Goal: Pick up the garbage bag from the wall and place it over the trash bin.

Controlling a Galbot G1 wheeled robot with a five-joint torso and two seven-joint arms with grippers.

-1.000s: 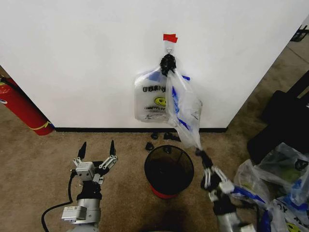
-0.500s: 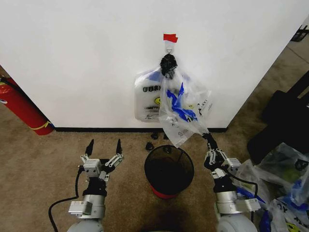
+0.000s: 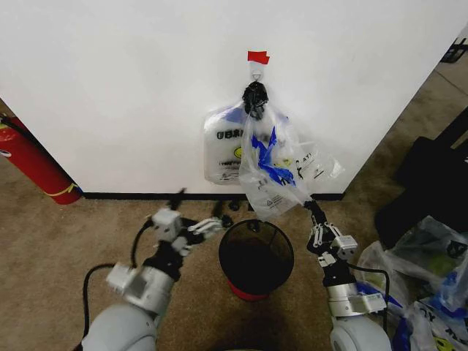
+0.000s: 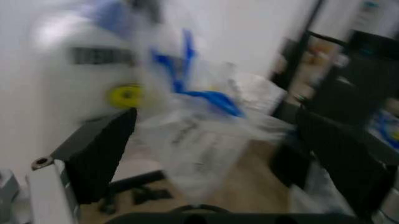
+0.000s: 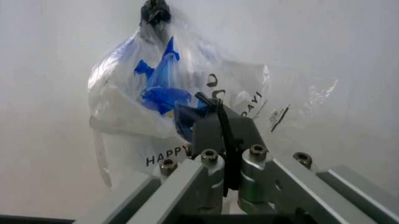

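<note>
Since a moment ago, left hand (image 3: 199, 213) has swung toward the trash bin (image 3: 256, 257), its fingers spread wide; right hand (image 3: 310, 210) stays pinched on the garbage bag (image 3: 281, 172), which hangs from the wall (image 3: 117, 88) hook above the bin.

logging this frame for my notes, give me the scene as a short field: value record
garbage bag: hanging at the hook on the wall, lower corner pulled toward the robot
right gripper: shut on the bag's lower edge
left gripper: open, beside the bin's rim, reaching toward the bag
trash bin: upright on the floor below the bag, no bag over it
smiley-face bag: hanging behind the garbage bag
</note>
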